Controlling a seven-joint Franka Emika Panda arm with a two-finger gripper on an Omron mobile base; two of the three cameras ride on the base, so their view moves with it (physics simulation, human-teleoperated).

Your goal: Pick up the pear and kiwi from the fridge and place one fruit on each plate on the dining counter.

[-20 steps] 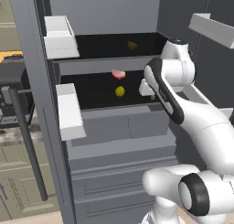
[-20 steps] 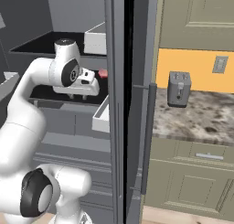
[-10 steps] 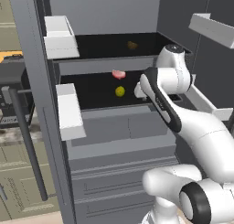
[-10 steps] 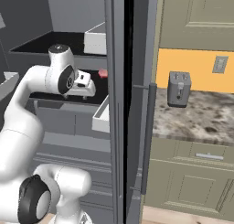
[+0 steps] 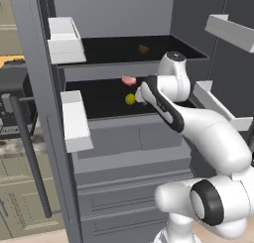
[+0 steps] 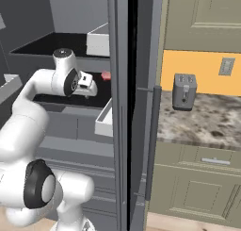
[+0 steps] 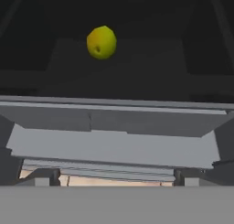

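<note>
Silver toaster (image 6: 184,90) on marble wall counter (image 6: 212,124), orange backsplash (image 6: 203,70)

The pear (image 7: 101,42) has smooth, slightly shiny yellow skin. The fridge (image 5: 119,152) looks like matt grey metal, with plain white plastic bins (image 5: 75,120).

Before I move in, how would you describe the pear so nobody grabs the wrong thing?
Look into the open fridge, at the lower of its two black shelf recesses, beside the robot's open gripper. The pear sits there near the front, with a pink lump just behind it. It is the small round yellow-green fruit; the kiwi, dull brown, lies on the shelf above.
</note>
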